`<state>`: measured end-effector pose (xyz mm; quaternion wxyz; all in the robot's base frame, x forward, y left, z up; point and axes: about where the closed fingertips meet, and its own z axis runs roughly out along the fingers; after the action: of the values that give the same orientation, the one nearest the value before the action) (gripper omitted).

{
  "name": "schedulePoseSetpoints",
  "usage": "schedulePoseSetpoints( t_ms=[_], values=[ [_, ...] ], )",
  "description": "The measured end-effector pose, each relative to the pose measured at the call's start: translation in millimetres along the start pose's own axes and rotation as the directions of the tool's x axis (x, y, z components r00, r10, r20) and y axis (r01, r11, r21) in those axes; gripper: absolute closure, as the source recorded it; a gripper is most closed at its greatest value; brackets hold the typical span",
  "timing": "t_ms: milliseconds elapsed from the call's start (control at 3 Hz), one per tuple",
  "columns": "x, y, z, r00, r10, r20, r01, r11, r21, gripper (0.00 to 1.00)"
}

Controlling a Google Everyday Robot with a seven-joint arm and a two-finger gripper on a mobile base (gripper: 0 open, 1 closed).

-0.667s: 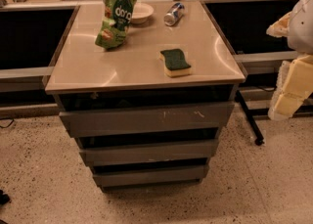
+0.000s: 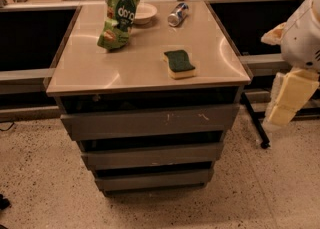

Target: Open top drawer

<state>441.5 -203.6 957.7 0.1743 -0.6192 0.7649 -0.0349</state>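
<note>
On the left of the bench (image 2: 85,70), nothing has budged since a moment ago. The green snack bag (image 2: 119,17) stands where it stood, and the small white bowl (image 2: 143,12) just behind it, the tipped-over can (image 2: 177,14) and the green-and-yellow sponge (image 2: 179,64) haven't shifted either.

Below the bench edge, the top drawer (image 2: 150,121) sits right under the worktop. It's the widest grey front, with whitish scratches right of its middle. It looks just as shut as it did before, and it's flat with no handle to grab.

Way over at the right edge, the gripper (image 2: 285,108) hangs beside the cabinet at a height above the worktop. It's well apart from the drawer and in pretty much the same spot as before. It's open, and I don't see anything in it.

So my read is that the task hasn't really started. The arm has to come across to that front and find an edge to pull on.

Counts, left to right: one snack bag, one bowl, one can and one sponge. There are three drawer fronts, the scratched one plus two slimmer ones, the middle drawer (image 2: 150,155) and the bottom drawer (image 2: 152,179). And there's one gripper.
</note>
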Motion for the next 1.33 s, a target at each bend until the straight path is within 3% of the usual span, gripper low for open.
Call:
schedulePoseSetpoints(
  t_ms=[333,1333],
  values=[
    [-10.1,5.9,40.3,0.998,-0.055,0.041,0.055,0.9985,0.0,0.0],
    [-28.7,25.2,148.0,0.985,-0.131,0.109,0.135,0.9905,-0.027,0.0]
  ],
)
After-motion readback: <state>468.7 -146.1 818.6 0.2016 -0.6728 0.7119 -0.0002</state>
